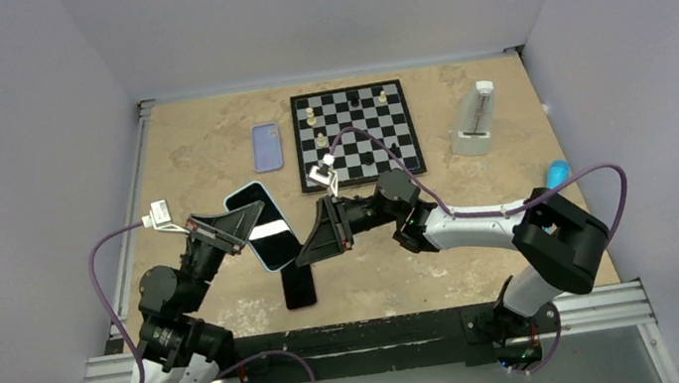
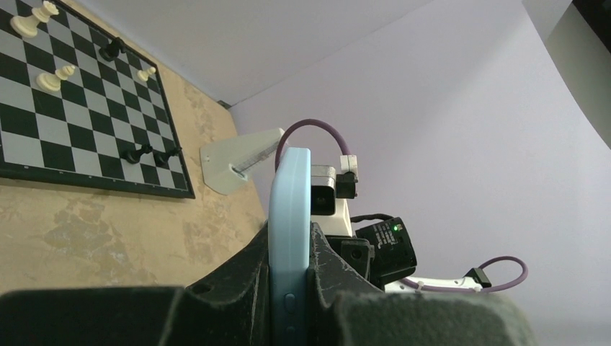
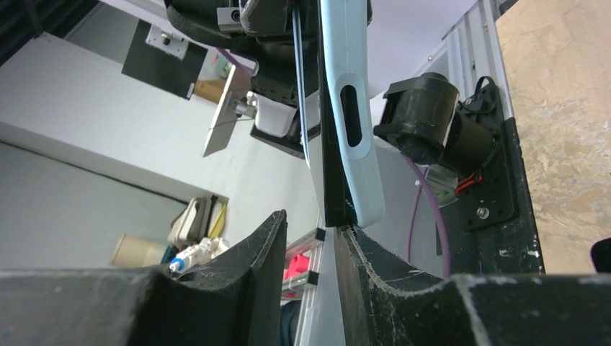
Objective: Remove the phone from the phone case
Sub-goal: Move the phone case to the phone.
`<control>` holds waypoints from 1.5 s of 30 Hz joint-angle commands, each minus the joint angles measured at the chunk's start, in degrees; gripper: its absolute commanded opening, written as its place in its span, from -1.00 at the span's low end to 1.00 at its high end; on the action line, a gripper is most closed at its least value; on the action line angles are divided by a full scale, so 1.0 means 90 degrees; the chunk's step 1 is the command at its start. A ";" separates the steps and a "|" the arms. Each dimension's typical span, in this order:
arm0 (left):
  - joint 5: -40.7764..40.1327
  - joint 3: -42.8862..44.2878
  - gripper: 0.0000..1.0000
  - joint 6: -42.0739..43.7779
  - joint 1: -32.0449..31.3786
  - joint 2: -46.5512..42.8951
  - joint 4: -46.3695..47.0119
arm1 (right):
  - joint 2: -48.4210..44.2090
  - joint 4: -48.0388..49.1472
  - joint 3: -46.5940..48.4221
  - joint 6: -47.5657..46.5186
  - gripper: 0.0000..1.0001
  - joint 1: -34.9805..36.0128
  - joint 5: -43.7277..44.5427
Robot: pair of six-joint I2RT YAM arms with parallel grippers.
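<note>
A black phone (image 1: 257, 215) sits in a light-blue case (image 1: 277, 260) and is held tilted above the table. My left gripper (image 1: 239, 230) is shut on it from the left. In the left wrist view the case (image 2: 290, 209) stands edge-on, clamped between both fingers. My right gripper (image 1: 311, 233) is open at the phone's lower right corner. In the right wrist view the phone's black edge (image 3: 333, 166) and the case (image 3: 358, 166) hang just above the gripper (image 3: 310, 222). The right fingertip (image 3: 344, 238) touches their bottom end, and the other finger stands apart.
A dark phone (image 1: 299, 287) lies flat on the table below the held one. A lilac case (image 1: 266, 147) lies beside a chessboard (image 1: 358, 134) with several pieces. A white stand (image 1: 476, 122) is at the back right and a blue object (image 1: 557, 171) lies at the right edge.
</note>
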 commanded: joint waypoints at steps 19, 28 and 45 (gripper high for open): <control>0.2501 0.0360 -1.00 -0.1196 -0.0120 0.0640 0.1607 | 0.0137 -0.1146 0.1366 -0.0601 -0.20 -0.0519 0.0211; 0.2377 0.0508 -1.00 -0.0468 -0.0127 0.0620 0.1028 | 0.0475 -0.0545 0.1658 -0.0073 -0.32 -0.0441 0.0622; 0.2081 0.1022 -1.00 0.0489 -0.0126 0.0216 -0.0666 | 0.0727 -0.2768 0.2808 -0.1925 -0.50 -0.0281 0.1474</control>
